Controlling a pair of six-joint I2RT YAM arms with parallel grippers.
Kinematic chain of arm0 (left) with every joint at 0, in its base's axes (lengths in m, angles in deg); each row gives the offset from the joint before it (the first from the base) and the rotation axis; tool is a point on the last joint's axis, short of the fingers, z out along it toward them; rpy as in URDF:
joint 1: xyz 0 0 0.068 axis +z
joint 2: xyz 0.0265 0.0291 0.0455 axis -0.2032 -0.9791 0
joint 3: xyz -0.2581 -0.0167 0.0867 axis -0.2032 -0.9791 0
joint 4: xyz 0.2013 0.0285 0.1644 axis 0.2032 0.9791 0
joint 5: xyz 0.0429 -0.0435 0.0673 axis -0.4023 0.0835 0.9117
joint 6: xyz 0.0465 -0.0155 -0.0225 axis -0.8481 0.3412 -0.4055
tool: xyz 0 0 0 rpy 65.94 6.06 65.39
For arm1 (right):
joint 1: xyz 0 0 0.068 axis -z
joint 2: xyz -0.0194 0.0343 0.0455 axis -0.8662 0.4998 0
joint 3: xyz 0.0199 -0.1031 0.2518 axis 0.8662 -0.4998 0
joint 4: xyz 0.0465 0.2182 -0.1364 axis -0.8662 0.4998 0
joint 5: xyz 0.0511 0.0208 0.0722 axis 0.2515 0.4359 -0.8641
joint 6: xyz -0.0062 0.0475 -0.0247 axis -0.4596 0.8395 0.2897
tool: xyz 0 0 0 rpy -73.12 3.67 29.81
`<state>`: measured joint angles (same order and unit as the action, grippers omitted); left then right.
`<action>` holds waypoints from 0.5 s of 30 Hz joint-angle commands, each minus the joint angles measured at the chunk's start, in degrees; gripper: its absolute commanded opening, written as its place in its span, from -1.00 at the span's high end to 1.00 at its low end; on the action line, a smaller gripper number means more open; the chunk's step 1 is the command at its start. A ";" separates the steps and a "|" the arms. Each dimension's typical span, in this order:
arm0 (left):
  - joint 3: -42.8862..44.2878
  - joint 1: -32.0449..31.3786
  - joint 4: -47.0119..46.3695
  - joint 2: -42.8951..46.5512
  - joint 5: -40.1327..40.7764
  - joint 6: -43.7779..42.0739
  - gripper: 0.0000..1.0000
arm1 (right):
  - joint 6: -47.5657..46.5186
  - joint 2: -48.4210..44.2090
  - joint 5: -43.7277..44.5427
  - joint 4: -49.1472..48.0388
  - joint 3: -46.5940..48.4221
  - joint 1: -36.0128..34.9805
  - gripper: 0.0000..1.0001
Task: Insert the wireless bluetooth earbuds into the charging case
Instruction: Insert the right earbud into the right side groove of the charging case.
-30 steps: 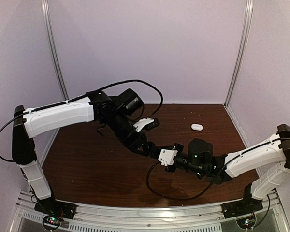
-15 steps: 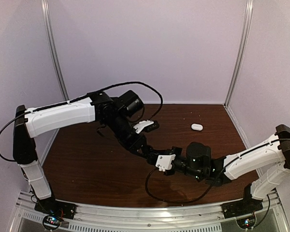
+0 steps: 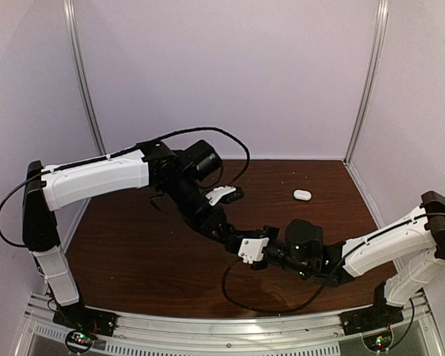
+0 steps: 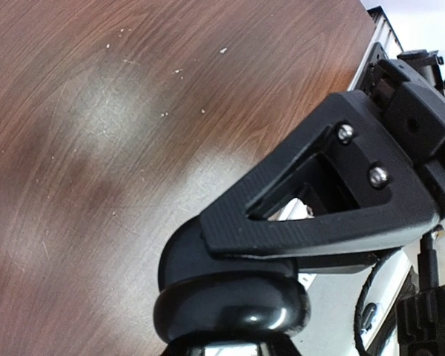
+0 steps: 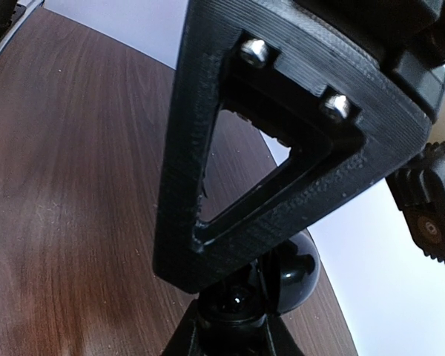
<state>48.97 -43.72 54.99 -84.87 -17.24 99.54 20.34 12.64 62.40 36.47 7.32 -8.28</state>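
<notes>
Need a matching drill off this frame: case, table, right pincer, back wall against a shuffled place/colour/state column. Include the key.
Things:
1. charging case
2. table
3. right pincer
4. back wall

Descriptions:
A. pale lilac
B. shut, over the middle of the table
C. dark brown wood
D. black, held up at the pincers above the table

Pairs: 1-D, 2-C, 3-B, 4-A

No legible text on any surface
</notes>
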 commanded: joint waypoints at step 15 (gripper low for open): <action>0.13 0.69 -5.00 2.52 -2.50 -0.73 0.14 | 3.11 0.54 -1.27 -4.45 -1.15 -0.29 1.00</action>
<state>49.21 -43.37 54.82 -84.85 -17.15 99.60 22.04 12.66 62.34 34.50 6.83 -8.36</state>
